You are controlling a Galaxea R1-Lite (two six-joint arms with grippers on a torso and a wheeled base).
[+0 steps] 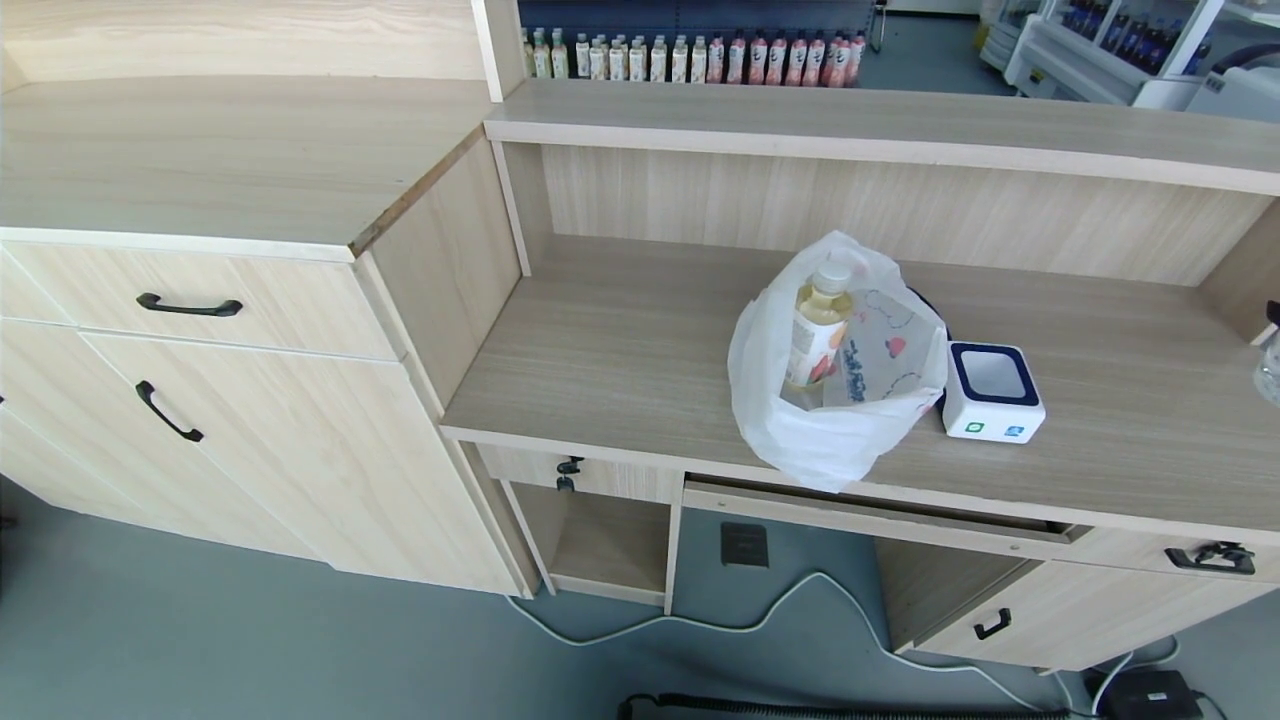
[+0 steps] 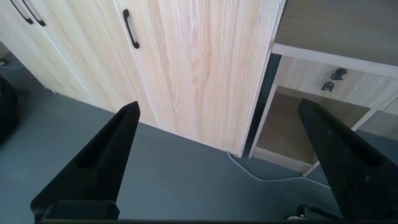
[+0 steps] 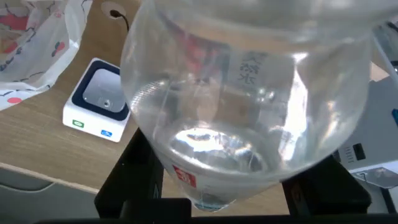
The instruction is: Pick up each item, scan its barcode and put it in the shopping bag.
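The right fingers (image 3: 134, 177) are clenched on a clear plastic bottle of colourless liquid (image 3: 249, 106). They grip it low down, and its rounded body rises between and past them, close to the wrist camera. In the head view the same bottle (image 1: 1268, 365) hangs above the far right end of the pale wooden desk (image 1: 620, 350).

Out beyond the right fingers and off to one side, a small white box scanner with a dark blue-framed window (image 3: 98, 99) sits on the desk. The bottle is well apart from it and not over the window. Beyond the scanner from the fingers, and just beside it, stands the white plastic shopping bag (image 1: 800, 440) with its mouth open upward. Inside it is an upright bottle of yellow drink with a white cap (image 1: 820, 330).

The left fingers (image 2: 99, 162) are released and spread wide with nothing between them. They hang low over the grey floor (image 2: 186, 168), and the pale wood cabinet door with a black handle (image 2: 199, 62) stands ahead of them.

As for progress, one item already lies in the bag, so its part of the task looks done. The clear bottle is picked up but neither scanned nor bagged. It looks like it has yet to be brought over the scanner window with its barcode facing down, then carried on to the bag's open mouth. Whether its barcode faces the right way cannot be told, nor whether more items wait past the desk's right end.
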